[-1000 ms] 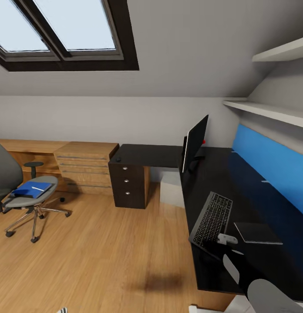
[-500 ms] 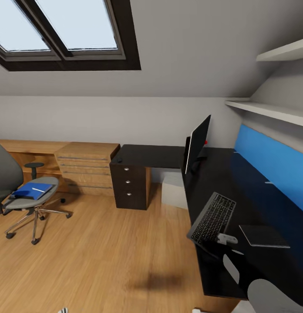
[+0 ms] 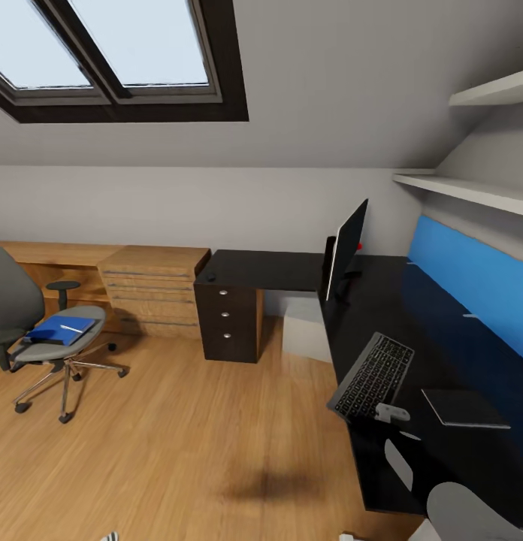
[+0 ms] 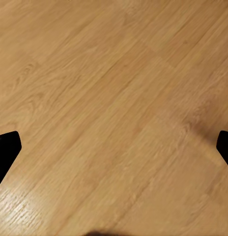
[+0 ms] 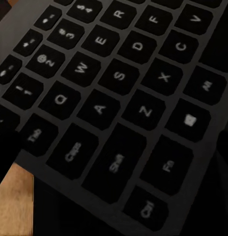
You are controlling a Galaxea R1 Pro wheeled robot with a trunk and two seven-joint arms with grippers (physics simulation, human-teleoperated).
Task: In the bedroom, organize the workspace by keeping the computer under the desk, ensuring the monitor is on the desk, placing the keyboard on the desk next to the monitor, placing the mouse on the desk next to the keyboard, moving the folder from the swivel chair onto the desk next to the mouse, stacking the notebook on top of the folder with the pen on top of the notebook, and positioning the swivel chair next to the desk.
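Observation:
My right gripper [image 3: 393, 412] is shut on the near end of the keyboard [image 3: 370, 374], which hangs over the black desk's [image 3: 269, 269] front edge; its keys [image 5: 119, 98] show up close. The dark notebook [image 3: 463, 408] lies on the desk beside it. The monitor [image 3: 349, 246] stands on the desk's corner and the mouse [image 3: 211, 277] sits above the drawers. Under the desk is the pale computer [image 3: 303, 332]. The swivel chair [image 3: 25, 323] at far left carries the blue folder [image 3: 60, 330] with the pen [image 3: 68, 327] on it. My left gripper [image 4: 115, 147] is open over bare floor.
Light wooden low cabinets [image 3: 152, 289] run along the back wall between chair and desk. A blue wall panel [image 3: 472, 278] and white shelves [image 3: 464, 191] sit above the desk at right. A skylight [image 3: 111, 60] is set in the sloped ceiling. Wood floor [image 3: 179, 428] lies between chair and desk.
The whole view has slid a little, so the camera moved. The desk and notebook shifted right under the keyboard, which stayed with my right gripper and now overhangs the desk edge more.

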